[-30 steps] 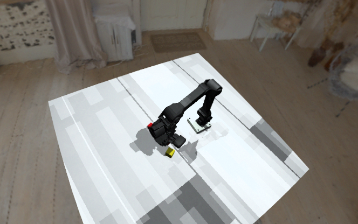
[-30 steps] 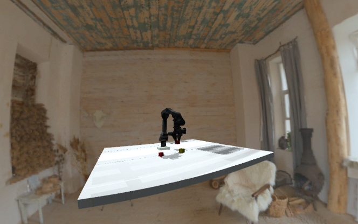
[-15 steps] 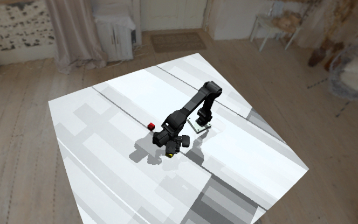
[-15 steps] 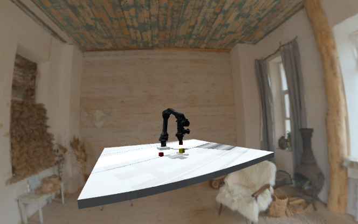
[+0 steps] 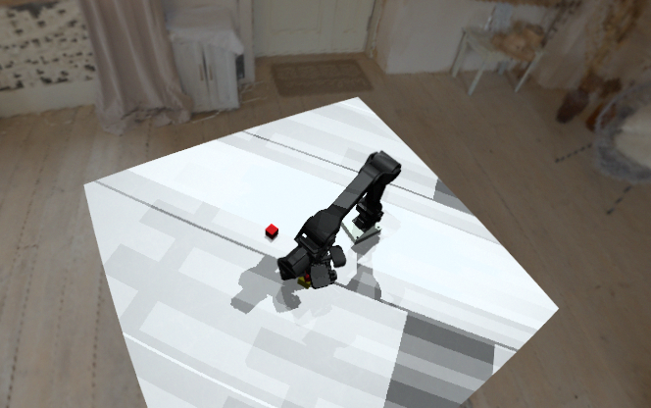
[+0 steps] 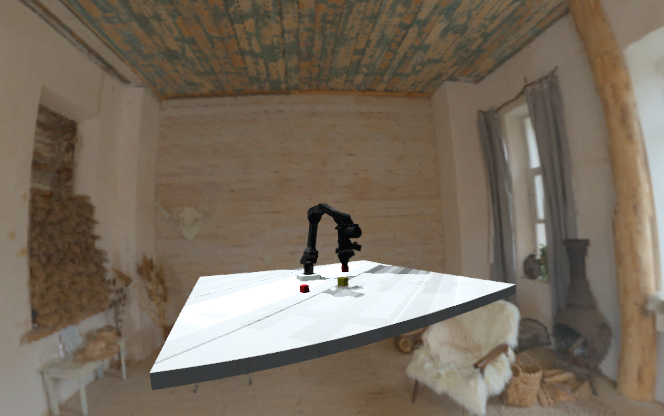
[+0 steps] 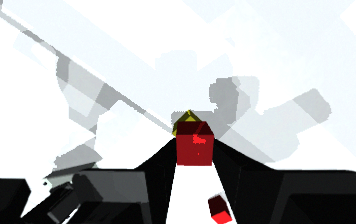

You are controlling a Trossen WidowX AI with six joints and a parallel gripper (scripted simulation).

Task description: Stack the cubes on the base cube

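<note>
Cubes are being stacked: the black gripper (image 7: 195,150), pinching a small red cube (image 7: 195,144), is hovering over the yellow base cube (image 7: 187,118) and needing a level, corner-offset descent.

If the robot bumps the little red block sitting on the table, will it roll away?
Probably not. The loose red cube has flat faces and square edges, so it would likely slide or tip, not roll. Its twin keeps its shape between the gripper's fingers, so it looks stiff.
</note>
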